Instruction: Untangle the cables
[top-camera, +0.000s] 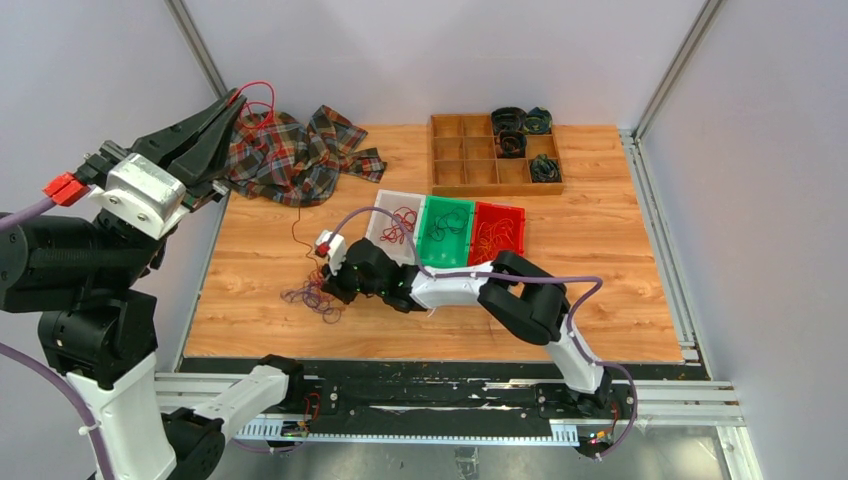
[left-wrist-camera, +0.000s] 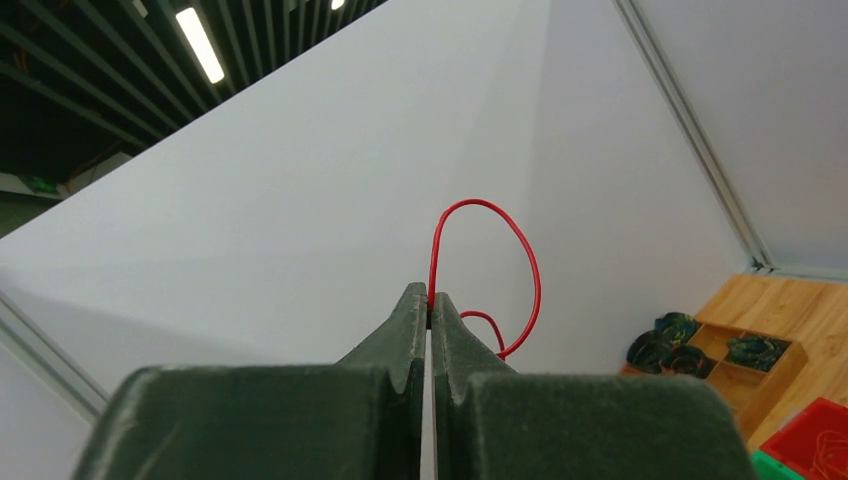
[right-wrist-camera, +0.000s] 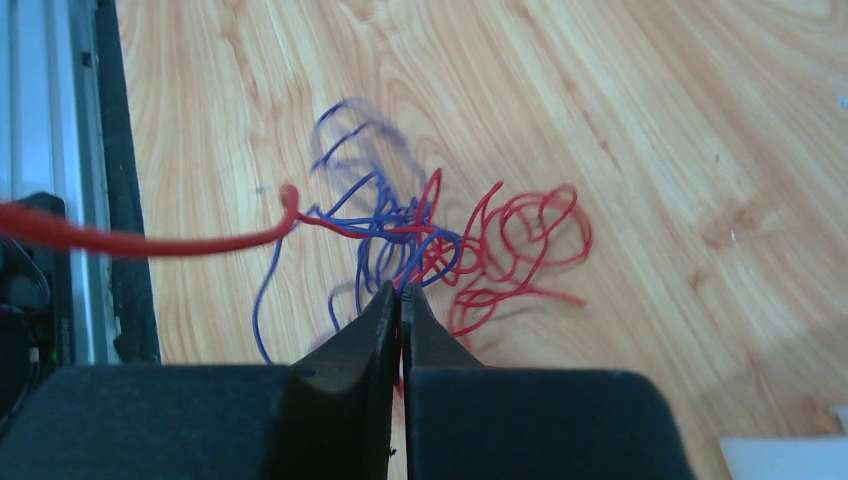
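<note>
Cables (right-wrist-camera: 430, 240) tangle, blurred, at closed right end effector (right-wrist-camera: 402, 292), its hold unclear; left end effector (left-wrist-camera: 430, 300) clamps red strand (left-wrist-camera: 530, 270).

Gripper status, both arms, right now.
Left gripper: closed, pinching the red cable.
Right gripper: closed at the tangle; whether it grips a strand cannot be told.

No text, label, brand, number or sign can be read in any of the three views.
</note>
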